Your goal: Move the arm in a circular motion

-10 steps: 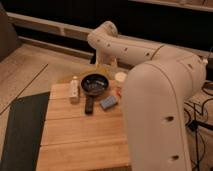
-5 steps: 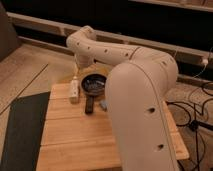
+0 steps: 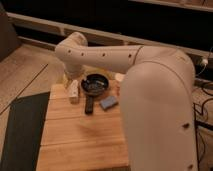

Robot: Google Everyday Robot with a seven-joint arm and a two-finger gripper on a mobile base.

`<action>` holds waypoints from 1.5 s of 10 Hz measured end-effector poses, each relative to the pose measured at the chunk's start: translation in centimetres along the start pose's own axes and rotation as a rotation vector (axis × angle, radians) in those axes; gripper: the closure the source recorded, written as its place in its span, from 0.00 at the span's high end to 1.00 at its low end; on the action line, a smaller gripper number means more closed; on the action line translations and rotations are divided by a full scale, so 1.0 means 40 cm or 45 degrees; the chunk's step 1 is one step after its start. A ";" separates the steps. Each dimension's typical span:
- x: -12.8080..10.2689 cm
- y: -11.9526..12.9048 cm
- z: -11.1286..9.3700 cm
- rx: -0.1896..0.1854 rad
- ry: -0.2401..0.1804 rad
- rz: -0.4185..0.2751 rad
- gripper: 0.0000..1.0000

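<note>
The arm [image 3: 155, 95] is cream-white and fills the right half of the camera view. Its thick near segment rises at the right. A slimmer segment with dark screw holes [image 3: 107, 54] reaches left over the wooden table [image 3: 80, 142] to a rounded joint [image 3: 74, 50], which bends down toward the table's far left corner. My gripper shows faintly below that bend.
On the table's far part stand a black pan with a dark handle, a small white bottle [image 3: 74, 92] and a blue sponge [image 3: 108, 103]. A dark mat [image 3: 22, 130] lies left of the table. Cables [image 3: 205, 92] hang at the right.
The arm's far joint has swung left and nearer to the camera, from above the pan to above the bottle. The things on the table have not moved.
</note>
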 end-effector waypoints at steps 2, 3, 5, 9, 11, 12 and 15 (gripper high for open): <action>0.074 -0.023 -0.029 0.000 0.013 0.128 0.65; 0.123 -0.072 -0.047 0.026 0.025 0.237 0.65; 0.180 -0.190 -0.079 0.110 0.034 0.422 0.65; 0.166 -0.409 -0.131 0.323 0.037 0.657 0.65; 0.118 -0.479 -0.118 0.374 0.060 0.711 0.65; 0.090 -0.511 -0.101 0.371 0.066 0.734 0.65; -0.030 -0.554 -0.040 0.296 0.034 0.674 0.65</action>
